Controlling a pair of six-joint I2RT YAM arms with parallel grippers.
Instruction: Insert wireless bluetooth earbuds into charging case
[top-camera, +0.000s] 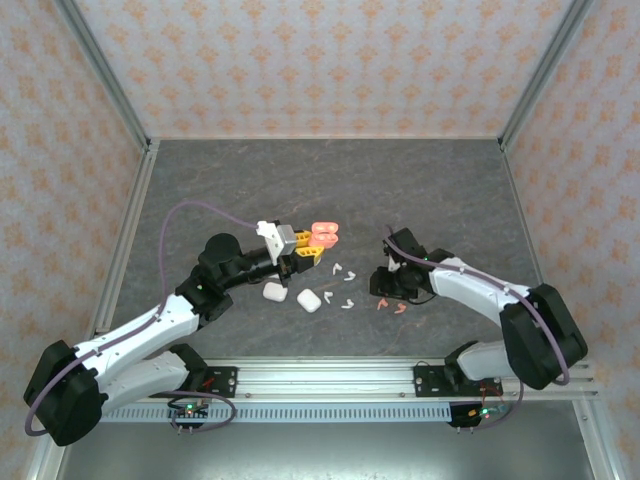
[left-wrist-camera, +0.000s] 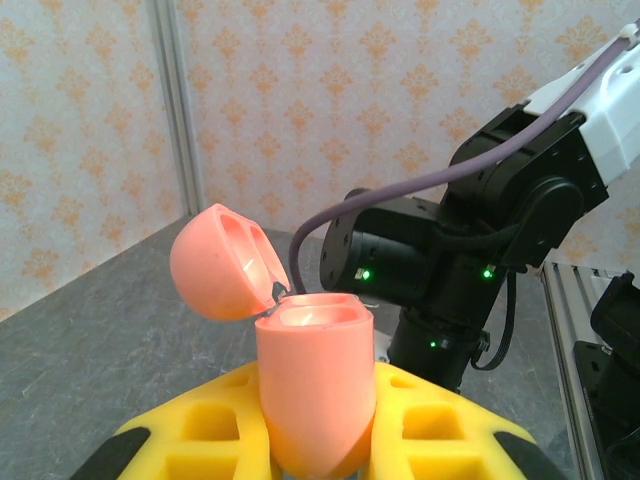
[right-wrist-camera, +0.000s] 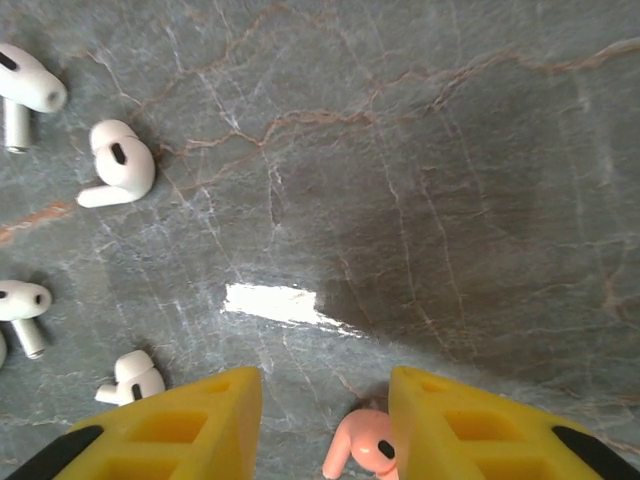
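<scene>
Hold-and-pick setup
My left end effector (top-camera: 308, 252) grips the pink case (left-wrist-camera: 315, 380) upright, lid open, for loading; right end effector (right-wrist-camera: 325, 410) half-wide nearing the pink earbud (right-wrist-camera: 362, 455).

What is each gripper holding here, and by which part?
Left gripper clamps the open salmon-pink plastic charging case by its lower body. Right gripper: fingers are nearing a salmon-pink plastic earbud, not yet gripping it.

The pink case (left-wrist-camera: 315, 390) is held upright off the table (right-wrist-camera: 450, 200), its lid (left-wrist-camera: 225, 260) swung back open. White earbuds (right-wrist-camera: 120, 165) (small bent pieces with short stems) lie scattered on their sides on the grey surface. Two pink earbuds (top-camera: 400, 310) lie close together to their right.
</scene>
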